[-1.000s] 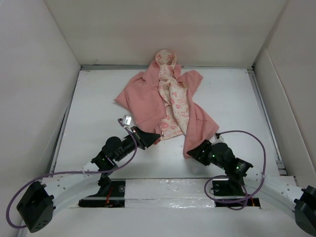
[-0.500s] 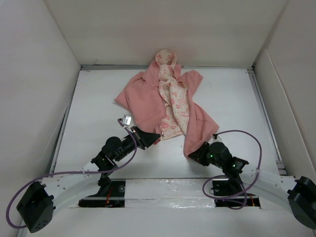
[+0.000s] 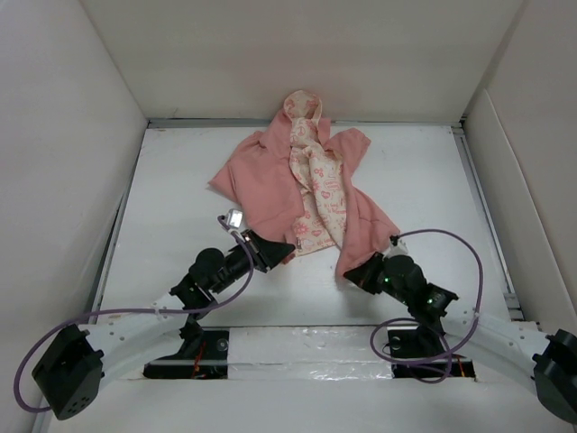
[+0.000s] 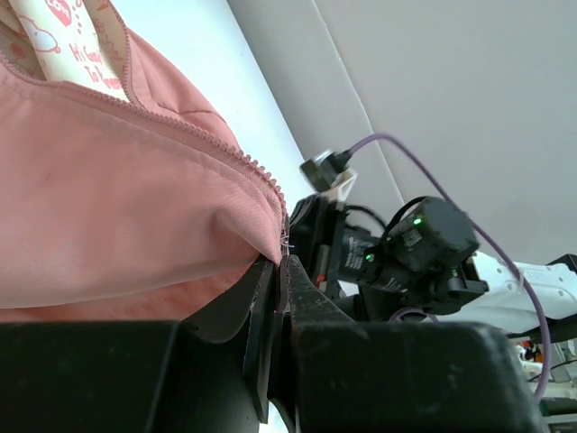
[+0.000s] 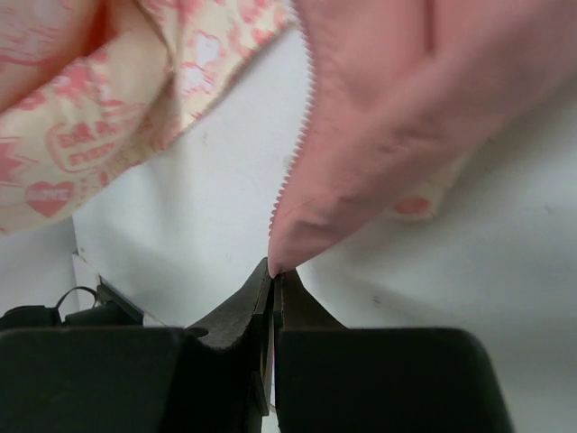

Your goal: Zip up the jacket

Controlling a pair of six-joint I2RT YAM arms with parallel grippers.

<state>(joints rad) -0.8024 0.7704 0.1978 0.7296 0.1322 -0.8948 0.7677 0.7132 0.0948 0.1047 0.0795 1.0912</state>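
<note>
left gripper [image 4: 281, 264]: closed tight on hem corner of salmon-pink fabric hooded jacket [image 3: 261, 176] | right gripper [image 5: 272, 273]: pinching opposite front corner | front unzipped

Left arm [image 3: 212, 271] is held raised, stretched from its base toward the jacket [image 3: 270, 180]. The left end effector [image 3: 288, 248] sits at the jacket's near hem, jaws pinched tight on the fabric corner beside the zipper teeth. Right arm [image 3: 419, 293] is low and angled inward, with the right end effector [image 3: 354, 273] at the near corner of the jacket's other front panel, jaws closed on its tip.
</note>
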